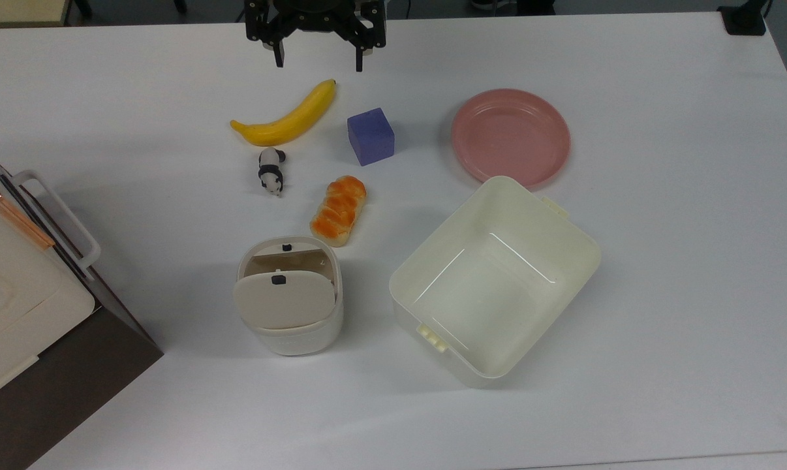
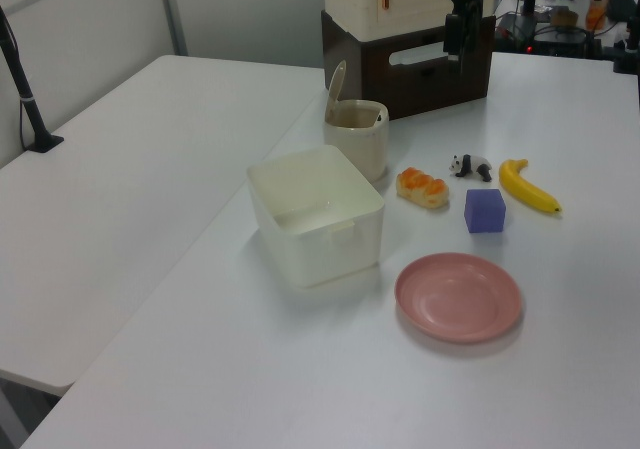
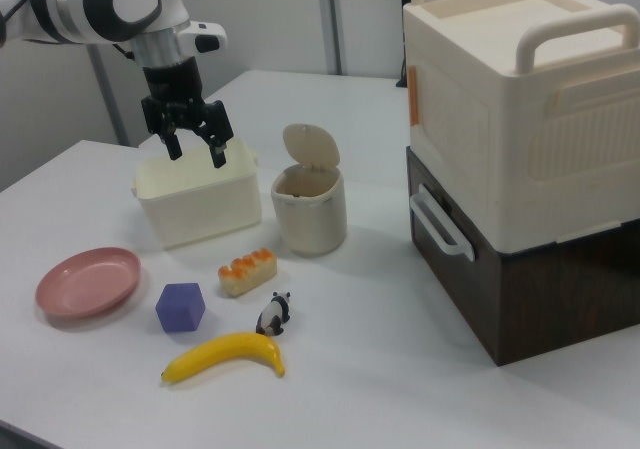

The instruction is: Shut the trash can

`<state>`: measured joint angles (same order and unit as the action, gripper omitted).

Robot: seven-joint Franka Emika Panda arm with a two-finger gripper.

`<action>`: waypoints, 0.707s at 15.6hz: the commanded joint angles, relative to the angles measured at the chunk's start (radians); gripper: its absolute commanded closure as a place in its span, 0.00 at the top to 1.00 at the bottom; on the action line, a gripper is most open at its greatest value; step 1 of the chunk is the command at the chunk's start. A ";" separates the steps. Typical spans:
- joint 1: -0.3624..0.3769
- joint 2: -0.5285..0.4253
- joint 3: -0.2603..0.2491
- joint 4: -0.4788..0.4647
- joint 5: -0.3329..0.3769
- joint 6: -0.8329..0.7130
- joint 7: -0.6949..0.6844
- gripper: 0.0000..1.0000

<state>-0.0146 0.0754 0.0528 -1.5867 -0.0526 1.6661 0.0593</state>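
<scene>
A: Where is the trash can (image 1: 290, 297) sitting?

B: On the white table (image 1: 661, 261), low and left of centre in the top view. Its beige lid (image 1: 284, 299) is standing up on its hinge, leaving the mouth uncovered; in the right view the lid (image 3: 311, 151) is tilting back above the rim of the trash can (image 3: 309, 209).

A: And the gripper (image 1: 317, 64)?

B: It is hanging at the top edge of the top view, at about twelve o'clock from the trash can and well apart from it. Its two fingers are spread wide and are gripping nothing. In the right view the gripper (image 3: 197, 152) is hovering in front of the open cream tub (image 3: 198, 199).

A: What is lying around the trash can?

B: In the top view, a bread roll (image 1: 338, 210) is resting just beside it at one o'clock. The toy panda (image 1: 271, 170) is lying at twelve o'clock, with the banana (image 1: 285, 118) further out the same way. The purple cube (image 1: 370, 136) is sitting at about one o'clock, beyond the roll. The tub (image 1: 494, 281) is standing at three o'clock, and the pink plate (image 1: 510, 136) is lying close to the tub's far corner. A cream box on a dark cabinet (image 1: 21, 307) is sitting at nine o'clock.
</scene>
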 commanded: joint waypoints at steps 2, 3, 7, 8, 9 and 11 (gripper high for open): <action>0.008 -0.017 -0.008 -0.022 0.014 0.003 -0.021 1.00; 0.008 -0.017 -0.008 -0.022 0.013 0.003 -0.030 1.00; 0.008 -0.017 -0.008 -0.022 0.014 0.003 -0.078 1.00; 0.008 -0.017 -0.008 -0.022 0.014 0.003 -0.078 1.00; 0.008 -0.017 -0.008 -0.022 0.014 0.003 -0.078 1.00; 0.008 -0.017 -0.008 -0.022 0.014 0.003 -0.078 1.00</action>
<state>-0.0146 0.0755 0.0528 -1.5872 -0.0526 1.6660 0.0073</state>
